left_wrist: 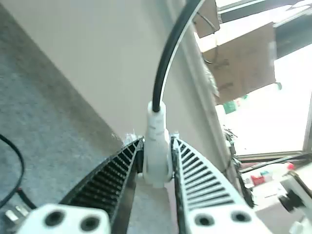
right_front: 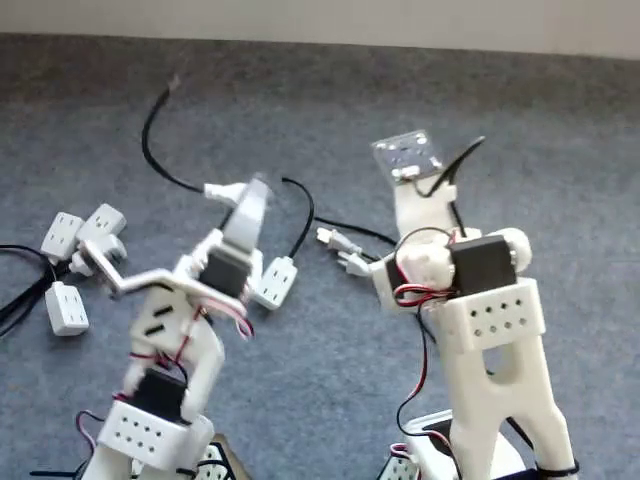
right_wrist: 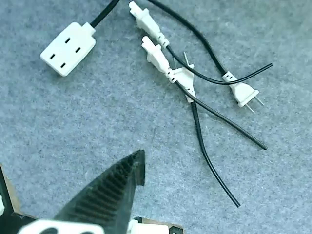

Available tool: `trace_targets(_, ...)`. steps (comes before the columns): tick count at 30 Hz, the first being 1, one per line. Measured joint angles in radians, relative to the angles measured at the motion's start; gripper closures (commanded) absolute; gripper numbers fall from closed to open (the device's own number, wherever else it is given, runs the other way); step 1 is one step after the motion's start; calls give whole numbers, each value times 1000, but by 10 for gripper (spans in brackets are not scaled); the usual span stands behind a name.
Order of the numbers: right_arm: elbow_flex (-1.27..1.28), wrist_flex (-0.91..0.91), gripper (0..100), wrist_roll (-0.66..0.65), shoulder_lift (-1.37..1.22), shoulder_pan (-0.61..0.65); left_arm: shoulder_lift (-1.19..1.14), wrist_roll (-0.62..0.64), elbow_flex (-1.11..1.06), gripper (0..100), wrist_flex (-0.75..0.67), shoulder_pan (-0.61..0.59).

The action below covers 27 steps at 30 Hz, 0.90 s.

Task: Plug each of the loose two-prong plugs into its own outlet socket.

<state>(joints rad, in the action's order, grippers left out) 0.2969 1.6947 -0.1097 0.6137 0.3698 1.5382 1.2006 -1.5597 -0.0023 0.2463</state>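
floor grey carpet [right_front: 330,400] | pale wall [left_wrist: 97,58] behind | left pincer [left_wrist: 156,146] clamped on plug [left_wrist: 156,119] | right pincer [right_wrist: 130,173] open

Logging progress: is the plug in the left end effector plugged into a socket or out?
Out. The plug is clamped in the left end effector, nothing fitted on it; the nearest socket lies apart.

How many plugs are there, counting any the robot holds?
3. One plug sits in the left end effector; a second plug and third plug lie loose on the carpet. More may be hidden.
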Motion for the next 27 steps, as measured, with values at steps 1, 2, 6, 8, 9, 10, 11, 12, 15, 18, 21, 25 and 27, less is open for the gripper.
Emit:
trace_targets(1, 9, 0, 519, 0, 0, 9, 44, 0, -57, 994, -54, 23)
trace_targets(2, 12, 0, 568, 0, 0, 14, 80, 0, -97, 994, -95, 46)
trace_targets(6, 46, -52, 786, 0, 0, 41, 175, 3, -120, 994, -92, 109)
trace_targets(8, 66, -95, 880, 0, 0, 55, 206, 3, -120, 994, -71, 127)
trace_targets(9, 78, -120, 923, 0, 0, 68, 218, 3, -118, 994, -61, 138)
trace_targets(10, 86, -149, 959, 0, -2, 80, 230, 3, -118, 994, -54, 150)
trace_targets(11, 89, -178, 991, 0, -2, 91, 241, 3, -117, 994, -54, 164)
trace_targets(12, 92, -203, 994, 0, -2, 104, 247, 3, -117, 994, -54, 175)
trace_targets(15, 94, -270, 992, 0, -2, 138, 255, 3, -118, 994, -40, 178)
trace_targets(18, 94, -321, 992, 0, -2, 157, 259, 3, -118, 994, 11, 176)
trace_targets(21, 94, -342, 992, 0, -2, 172, 259, 3, -118, 994, 63, 176)
trace_targets(25, 100, -345, 992, 0, -2, 140, 259, 3, -118, 994, 74, 176)
trace_targets(27, 117, -345, 992, 0, -2, 84, 259, 2, -118, 994, 81, 150)
